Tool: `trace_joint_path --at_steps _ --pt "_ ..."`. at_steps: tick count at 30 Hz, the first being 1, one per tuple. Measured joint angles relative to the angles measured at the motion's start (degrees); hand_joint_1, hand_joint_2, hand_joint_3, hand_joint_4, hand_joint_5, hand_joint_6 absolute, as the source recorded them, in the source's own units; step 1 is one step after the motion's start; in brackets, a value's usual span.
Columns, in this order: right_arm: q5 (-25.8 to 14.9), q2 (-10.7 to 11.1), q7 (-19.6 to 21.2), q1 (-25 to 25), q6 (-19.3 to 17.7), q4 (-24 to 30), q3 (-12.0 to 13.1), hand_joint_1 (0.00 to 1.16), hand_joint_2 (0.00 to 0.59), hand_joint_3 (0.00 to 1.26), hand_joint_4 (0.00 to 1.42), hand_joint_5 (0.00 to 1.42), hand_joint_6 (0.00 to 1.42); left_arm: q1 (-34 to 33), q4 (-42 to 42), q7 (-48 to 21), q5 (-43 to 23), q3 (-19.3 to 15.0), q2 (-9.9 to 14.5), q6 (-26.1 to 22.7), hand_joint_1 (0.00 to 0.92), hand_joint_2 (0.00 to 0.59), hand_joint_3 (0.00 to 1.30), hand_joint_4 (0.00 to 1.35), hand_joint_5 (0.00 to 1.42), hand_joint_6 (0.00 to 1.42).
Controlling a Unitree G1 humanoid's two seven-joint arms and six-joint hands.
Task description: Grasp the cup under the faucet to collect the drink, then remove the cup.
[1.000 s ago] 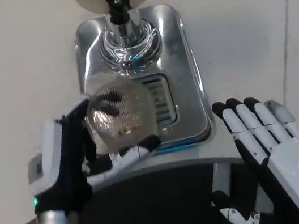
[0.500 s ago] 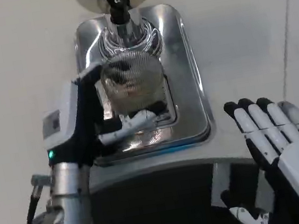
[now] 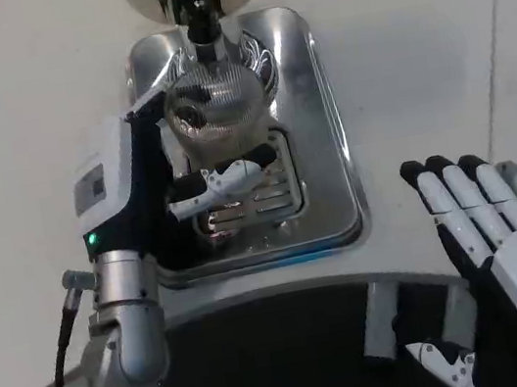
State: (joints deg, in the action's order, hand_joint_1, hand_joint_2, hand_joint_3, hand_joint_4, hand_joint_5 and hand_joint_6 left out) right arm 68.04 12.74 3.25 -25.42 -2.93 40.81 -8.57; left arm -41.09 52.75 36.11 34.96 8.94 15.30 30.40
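- The left hand (image 3: 155, 196) gripped the clear cup (image 3: 216, 106) from its left side, fingers (image 3: 222, 182) wrapped round the far wall, thumb in view across the near side of the glass.
- The cup sat over the steel drip tray (image 3: 312, 125), its mouth just under the black faucet (image 3: 198, 10), apparently lined up with the spout. No stream of drink could be made out; the fill level was too blurred by reflections to judge.
- The right hand (image 3: 505, 242) was held open above the tabletop (image 3: 19, 124), well apart from the tray and holding nothing.
- Risk: if the cup drifted sideways under the spout, the drink would likely miss the mouth and run onto the tray grille (image 3: 272, 186).
- Risk: the glass looked ribbed, but the hold was partly one-sided; as the cup filled and grew heavier it might slip down or rotate in the fingers.
- Risk: the rim stood very near the faucet, so lifting before pulling back could knock the rim against the spout and spill.
- Risk: a tilt while drawing the cup back over the tray's raised lip could slop liquid toward the robot's dark front edge (image 3: 265, 351).
- Whether the cup rested on the grille or hung above it could not be told.
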Motion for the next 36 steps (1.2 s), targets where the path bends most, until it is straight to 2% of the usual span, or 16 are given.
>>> trace_joint_path --at_steps 2,3,6,9,19,25,29,32,35,36 --pt "0.0 -0.21 0.0 0.0 0.0 -0.09 0.02 0.49 0.396 0.0 0.0 0.0 0.0 0.0 0.15 -0.01 -0.66 0.59 0.09 0.08 0.378 0.042 0.59 0.52 0.9 1.16" --pt "0.0 -0.32 0.0 0.01 0.0 -0.18 -0.02 0.49 0.396 0.0 0.0 0.0 0.0 0.0 0.17 -0.07 -0.76 0.96 0.29 0.29 0.326 0.046 0.46 0.36 0.81 1.06" --pt "0.01 -0.74 0.0 0.36 -0.01 -0.79 -0.72 0.49 0.396 0.0 0.0 0.0 0.0 0.51 0.02 -1.96 -1.26 1.28 1.21 1.74 0.272 0.041 0.32 0.16 0.67 0.87" --pt "-0.07 -0.73 0.0 0.45 -0.08 -0.92 -0.87 0.49 0.396 0.0 0.0 0.0 0.0 0.89 -0.85 -2.69 -2.84 1.19 2.33 2.51 0.211 0.033 0.22 0.06 0.56 0.69" --pt "-2.35 -0.48 0.01 -0.31 -0.69 -0.25 -0.59 0.49 0.396 0.0 0.0 0.0 0.0 4.88 -6.27 -5.14 -3.68 0.94 3.87 2.98 0.139 0.009 0.17 0.01 0.49 0.57" --pt "-4.69 -0.65 -0.15 2.24 -0.7 -0.42 -0.35 0.49 0.396 0.0 0.0 0.0 0.0 9.46 -13.76 -7.51 -5.3 -0.81 5.56 2.76 0.113 0.0 0.15 0.0 0.46 0.51" --pt "-6.03 -1.0 -0.93 4.19 -0.63 -0.51 -0.64 0.49 0.396 0.0 0.0 0.0 0.0 13.43 -20.08 -8.82 -5.52 -2.85 8.04 1.65 0.09 0.0 0.07 0.0 0.32 0.3" --pt "-8.96 -2.85 -2.77 7.55 0.52 -0.57 -0.84 0.49 0.396 0.0 0.0 0.0 0.0 18.95 -26.97 -13.17 -8.48 -7.27 11.98 -0.67 0.004 0.0 0.0 0.0 0.16 0.17" --pt "-12.1 -4.44 -4.7 11.44 2.29 -0.75 -0.81 0.49 0.396 0.0 0.0 0.0 0.0 25.95 -33.42 -17.65 -11.07 -11.73 16.12 -2.57 0.0 0.0 0.0 0.0 0.1 0.09" --pt "-13.19 -5.1 -5.33 13.01 2.97 -0.97 -0.8 0.49 0.396 0.0 0.0 0.0 0.0 27.58 -35.03 -18.56 -11.77 -12.85 16.69 -3.28 0.0 0.002 0.0 0.0 0.08 0.07"
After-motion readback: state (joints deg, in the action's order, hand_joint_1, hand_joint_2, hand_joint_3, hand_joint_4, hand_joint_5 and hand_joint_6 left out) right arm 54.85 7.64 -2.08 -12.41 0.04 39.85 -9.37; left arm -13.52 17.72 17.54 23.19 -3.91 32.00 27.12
